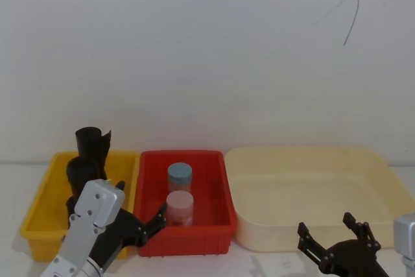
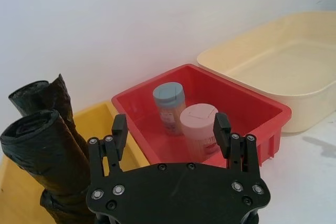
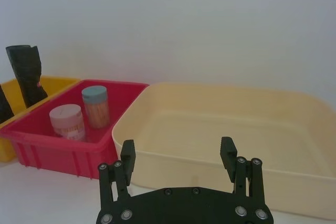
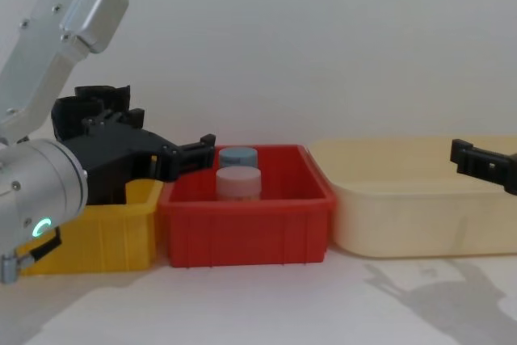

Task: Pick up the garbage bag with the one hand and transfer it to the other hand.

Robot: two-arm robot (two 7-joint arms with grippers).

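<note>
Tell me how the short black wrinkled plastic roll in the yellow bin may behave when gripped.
Probably soft, not stiff: the short black wrinkled plastic roll shows creased film, so it may dent in the left gripper. Likely light, being thin film. It stands on end in the yellow plastic bin, so a sideways push could tip it.

Finding no legible text, brand, number or sign anywhere. Noting faint reddish marking low on the side of the pink-lidded jar, standing in the red bin; not resolving into letters or digits. Reading nothing on the blue-lidded jar beside it.
</note>
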